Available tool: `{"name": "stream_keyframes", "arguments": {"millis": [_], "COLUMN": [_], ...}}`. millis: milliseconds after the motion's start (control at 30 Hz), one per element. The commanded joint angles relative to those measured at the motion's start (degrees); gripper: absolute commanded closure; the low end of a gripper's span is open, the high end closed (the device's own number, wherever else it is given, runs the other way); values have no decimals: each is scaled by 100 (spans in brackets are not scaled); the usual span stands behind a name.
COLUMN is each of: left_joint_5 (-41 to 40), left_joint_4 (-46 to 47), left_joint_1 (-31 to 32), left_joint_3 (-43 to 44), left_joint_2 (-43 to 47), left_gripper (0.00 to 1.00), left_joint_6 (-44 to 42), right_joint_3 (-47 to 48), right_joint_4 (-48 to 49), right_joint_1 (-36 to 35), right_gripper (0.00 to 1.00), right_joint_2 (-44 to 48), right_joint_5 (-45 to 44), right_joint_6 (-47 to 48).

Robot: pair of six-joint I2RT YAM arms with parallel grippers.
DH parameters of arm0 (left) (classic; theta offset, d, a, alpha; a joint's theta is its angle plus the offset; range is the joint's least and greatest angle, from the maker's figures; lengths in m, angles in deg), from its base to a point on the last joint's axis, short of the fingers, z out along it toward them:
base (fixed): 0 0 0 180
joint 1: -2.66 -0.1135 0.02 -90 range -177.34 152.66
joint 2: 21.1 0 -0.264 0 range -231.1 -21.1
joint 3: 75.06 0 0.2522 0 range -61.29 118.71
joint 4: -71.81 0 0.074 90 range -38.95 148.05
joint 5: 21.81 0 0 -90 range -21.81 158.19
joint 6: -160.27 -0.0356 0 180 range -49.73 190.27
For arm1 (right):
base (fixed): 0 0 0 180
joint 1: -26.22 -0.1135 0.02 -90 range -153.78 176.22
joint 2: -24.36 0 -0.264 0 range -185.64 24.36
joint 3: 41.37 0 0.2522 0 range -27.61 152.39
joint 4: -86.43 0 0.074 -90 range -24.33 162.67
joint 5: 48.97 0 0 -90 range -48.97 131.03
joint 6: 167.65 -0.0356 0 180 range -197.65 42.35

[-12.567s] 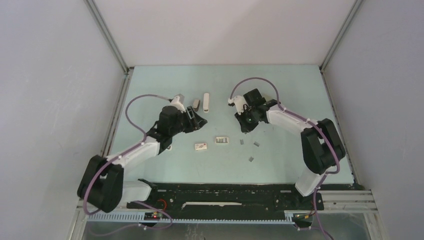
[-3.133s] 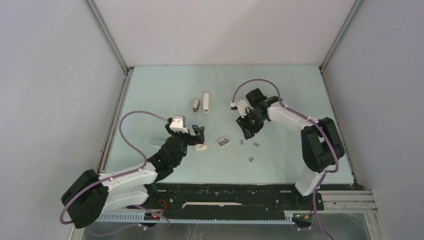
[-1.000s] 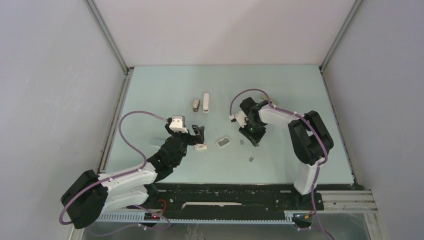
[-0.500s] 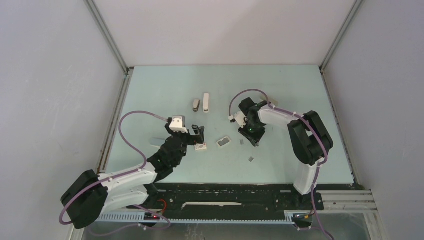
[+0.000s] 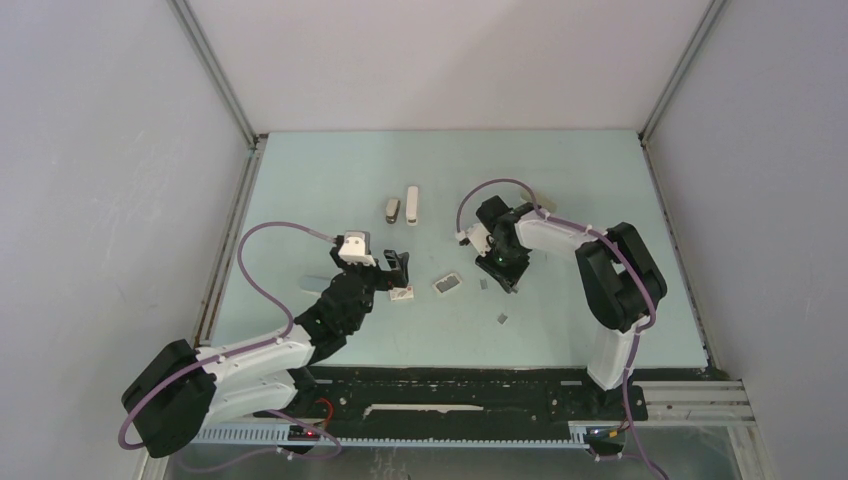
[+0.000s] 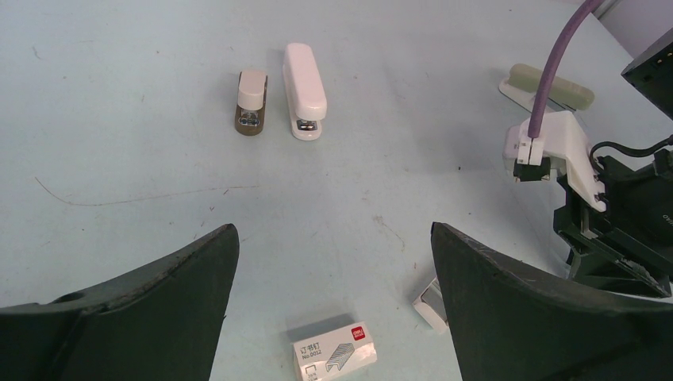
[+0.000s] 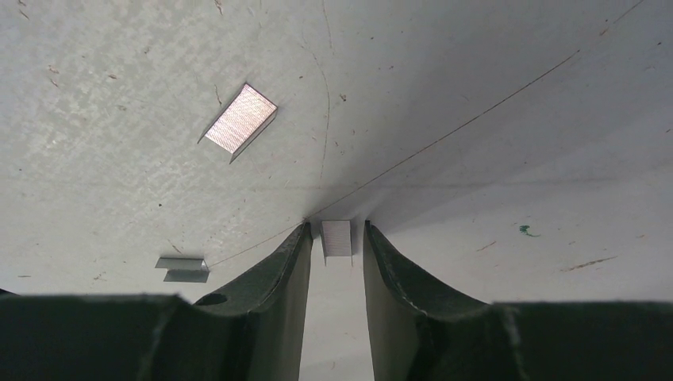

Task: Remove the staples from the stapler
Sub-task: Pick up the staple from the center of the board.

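The stapler point(image 6: 555, 86), grey-beige on top and white underneath, lies on the table behind the right wrist, free of both grippers. Loose staples lie on the mat: one strip point(image 7: 238, 119), another point(image 7: 182, 268) and a third point(image 5: 502, 319). My right gripper point(image 7: 336, 227) point(image 5: 505, 275) points down at the table, its jaws narrowly apart on either side of a short strip of staples point(image 7: 336, 240), with a small gap on each side. My left gripper point(image 6: 333, 294) point(image 5: 398, 268) hovers wide open over a staple box, holding nothing.
A closed white staple box point(image 6: 333, 353) point(image 5: 402, 293) and an open box point(image 6: 428, 302) point(image 5: 447, 284) lie mid-table. A small brown-and-white stapler point(image 6: 251, 101) point(image 5: 392, 208) and a slim white stapler point(image 6: 304, 91) point(image 5: 412, 204) sit farther back. A light blue stapler point(image 5: 315, 281) lies left of the left arm.
Nothing visible has moved in the last second. Before that, the right gripper came down over the loose staples, and the left gripper opened wider.
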State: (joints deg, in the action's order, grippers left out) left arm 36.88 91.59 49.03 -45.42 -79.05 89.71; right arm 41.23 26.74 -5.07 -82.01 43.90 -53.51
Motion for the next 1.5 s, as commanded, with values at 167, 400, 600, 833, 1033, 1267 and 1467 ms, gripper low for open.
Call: {"name": "stream_keyframes", "arguments": {"millis": [167, 400, 600, 833, 1033, 1267, 1467], "left_joint_5": [-103, -99, -61, 410, 1900, 3074, 3771], "left_joint_4": [118, 118, 122, 18, 523, 1695, 3216], "left_joint_1": [21, 20, 16, 14, 18, 34, 72], "left_joint_3": [238, 234, 229, 289, 302, 280, 142], "left_joint_2": [54, 62, 82, 151, -114, -684, -1362], "left_gripper": [4, 4, 4, 4, 4, 3, 4], "left_joint_6": [-67, -66, -76, 8, 777, 1960, 2905], "right_joint_3": [-31, -29, -36, -34, -37, 26, 23], "right_joint_4": [320, 297, 293, 310, 272, 189, 264], "right_joint_1": [-97, -56, 52, 214, 508, 791, 1067], "right_gripper": [64, 68, 84, 88, 89, 89, 89], "right_joint_2": [242, 215, 310, 597, 1095, 1583, 1795], "right_joint_5": [33, 3, 18, 259, 1354, 3448, 5042], "right_joint_6": [-67, -76, -109, -159, -282, -663, -1118]}}
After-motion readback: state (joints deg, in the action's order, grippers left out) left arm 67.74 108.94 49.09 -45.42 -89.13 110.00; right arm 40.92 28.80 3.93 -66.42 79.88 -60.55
